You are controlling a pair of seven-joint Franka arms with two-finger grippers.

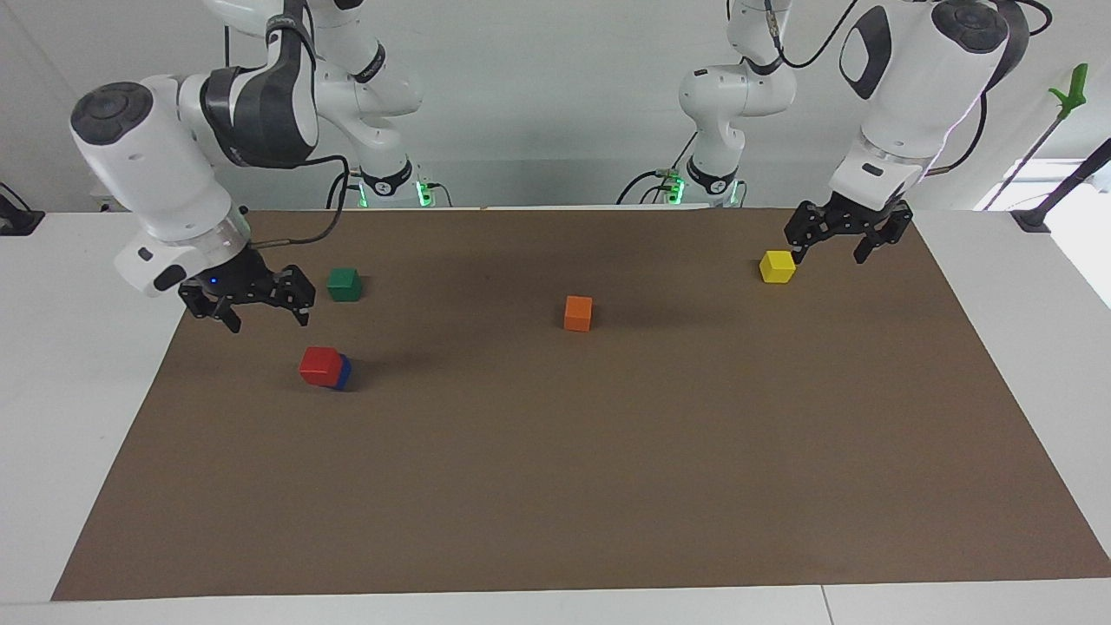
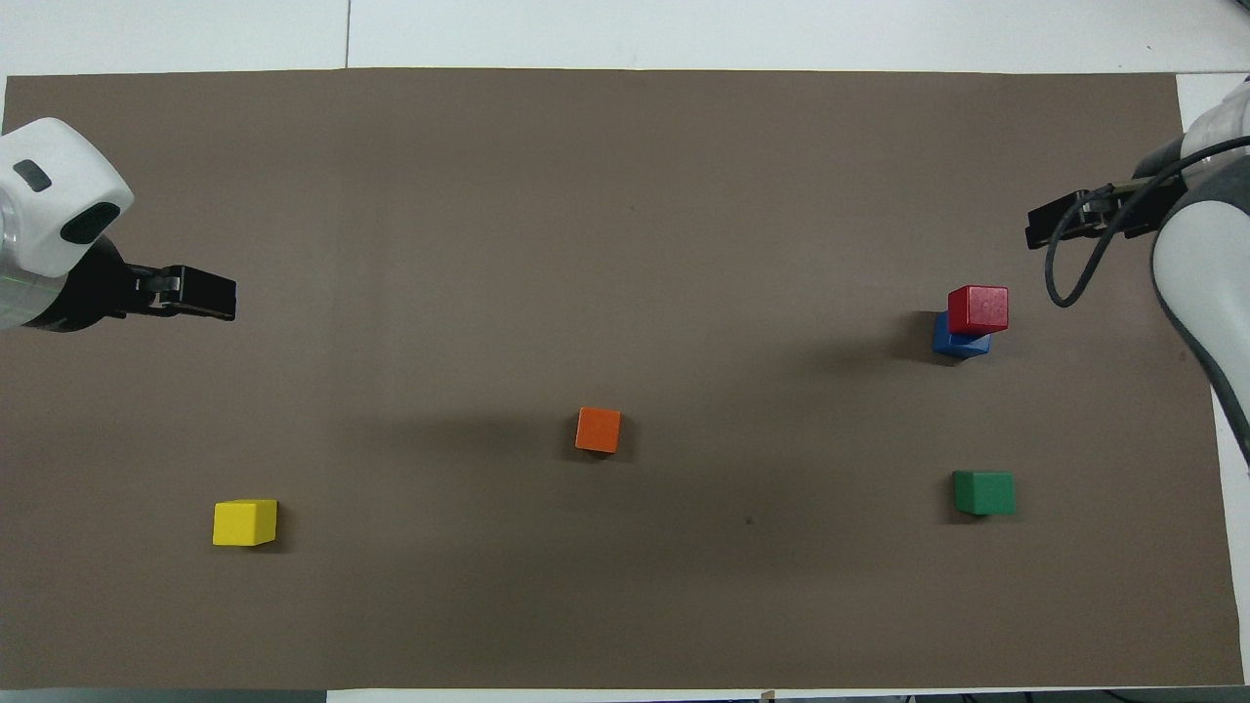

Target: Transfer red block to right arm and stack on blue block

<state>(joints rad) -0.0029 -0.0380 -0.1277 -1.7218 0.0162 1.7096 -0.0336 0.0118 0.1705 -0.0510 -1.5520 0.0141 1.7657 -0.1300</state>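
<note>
The red block rests on top of the blue block, set a little off centre, toward the right arm's end of the brown mat. My right gripper, with the blue light on its wrist, is open and empty. It hangs over the mat's edge at that end, apart from the stack. My left gripper is open and empty. It is raised over the mat at the left arm's end, beside the yellow cube, and waits.
A green cube lies nearer to the robots than the stack. An orange cube sits mid-mat. A yellow cube lies toward the left arm's end. The brown mat covers the white table.
</note>
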